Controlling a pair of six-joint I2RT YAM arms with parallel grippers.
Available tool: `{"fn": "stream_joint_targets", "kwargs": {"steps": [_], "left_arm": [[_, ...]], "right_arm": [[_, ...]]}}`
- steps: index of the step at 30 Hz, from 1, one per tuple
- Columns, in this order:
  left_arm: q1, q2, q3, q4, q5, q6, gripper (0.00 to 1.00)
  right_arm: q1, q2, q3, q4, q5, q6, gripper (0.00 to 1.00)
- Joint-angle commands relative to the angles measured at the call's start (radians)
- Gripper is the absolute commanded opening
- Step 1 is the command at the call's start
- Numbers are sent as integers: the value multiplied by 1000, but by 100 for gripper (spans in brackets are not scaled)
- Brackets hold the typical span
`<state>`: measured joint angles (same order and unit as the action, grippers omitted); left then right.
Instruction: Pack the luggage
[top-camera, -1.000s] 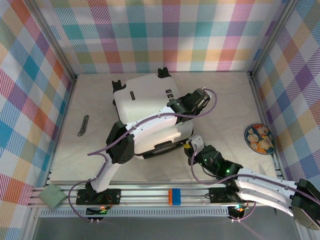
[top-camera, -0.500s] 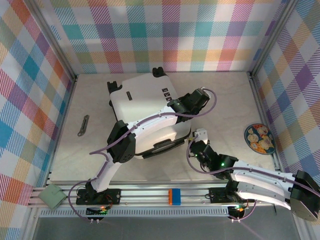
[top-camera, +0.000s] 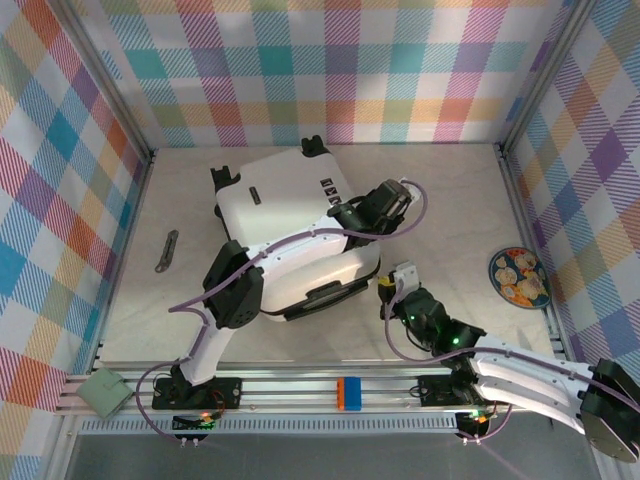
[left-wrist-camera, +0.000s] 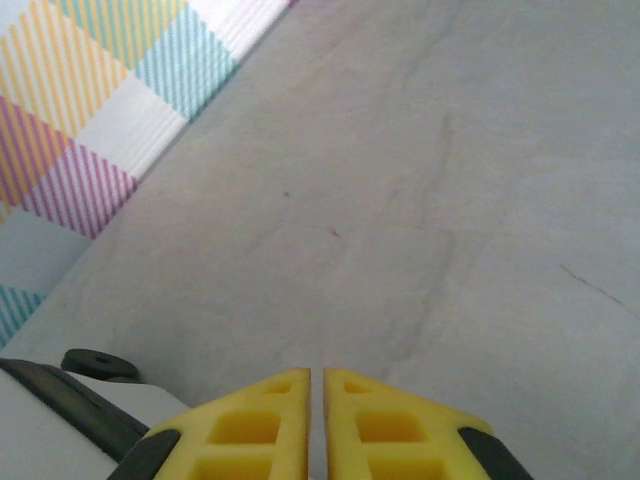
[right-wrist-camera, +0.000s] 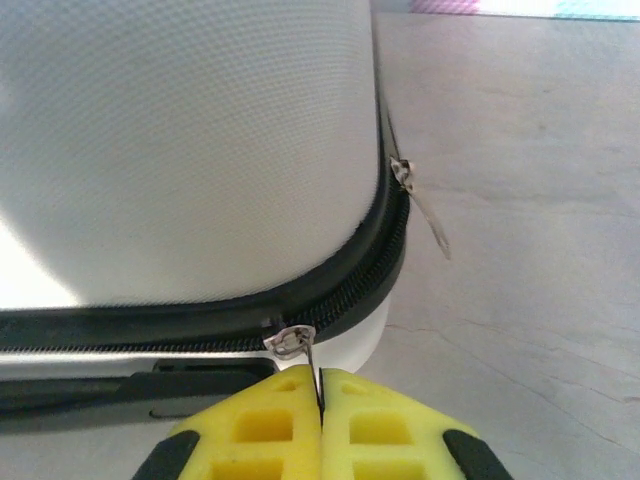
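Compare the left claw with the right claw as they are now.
The left claw is shut on nothing; the right claw pinches the zipper pull of the luggage. The left claw faces bare table; the right claw faces the luggage's zippered corner. Both have yellow fingers pressed together.

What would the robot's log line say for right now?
luggage: lid down, flat on table | right gripper: shut on zipper pull | left gripper: shut, empty, beside luggage
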<state>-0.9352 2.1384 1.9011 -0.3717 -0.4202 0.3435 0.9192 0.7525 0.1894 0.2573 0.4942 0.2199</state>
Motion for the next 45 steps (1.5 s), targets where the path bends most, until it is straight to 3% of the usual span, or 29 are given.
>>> {"fn": "stream_joint_targets", "kwargs": {"steps": [1, 5, 8, 9, 10, 12, 13, 14, 19, 22, 25, 28, 31, 33, 38, 40, 45], "left_arm": [[44, -5, -150, -235, 70, 9, 10], [44, -80, -250, -210, 132, 40, 9], [44, -122, -299, -213, 136, 46, 8], [44, -131, -312, -214, 135, 46, 7], [44, -144, -328, -214, 135, 45, 7], [44, -159, -355, -210, 127, 38, 6], [44, -165, -371, -202, 127, 37, 6], [45, -170, -382, -195, 129, 37, 6], [47, -164, -379, -202, 138, 38, 5], [50, -169, -379, -202, 151, 49, 4], [51, -183, -389, -208, 162, 64, 4], [55, -203, -412, -214, 175, 78, 2], [61, -230, -445, -219, 182, 79, 2], [62, -257, -476, -213, 197, 72, 1], [62, -312, -551, -181, 245, 62, 1], [62, -314, -551, -186, 257, 61, 0], [64, -332, -555, -168, 275, 60, 0]], "right_arm": [[-26, -59, -2, 18, -85, -123, 0], [-26, -80, 2, 0, -244, -175, 0], [-26, -71, 7, 9, -269, -180, 0], [-26, -62, 11, 11, -200, -163, 0], [-26, -48, 24, -13, -52, -123, 0], [-26, -13, 84, -218, 419, 133, 0], [-26, -16, 106, -352, 550, 266, 0], [-25, -34, 103, -357, 564, 285, 0], [-25, -55, 35, -135, 422, 132, 0], [-25, -52, -7, 6, 234, 4, 0], [-20, -55, -32, 73, 64, -64, 0], [29, -50, -34, 98, 17, -122, 0], [68, -43, -24, 96, 52, -147, 0], [68, -42, -22, 91, 151, -117, 0], [49, -81, -26, 74, 590, 10, 0], [11, -111, -50, 124, 587, 1, 0], [-29, -121, -51, 117, 436, -16, 0]]}}
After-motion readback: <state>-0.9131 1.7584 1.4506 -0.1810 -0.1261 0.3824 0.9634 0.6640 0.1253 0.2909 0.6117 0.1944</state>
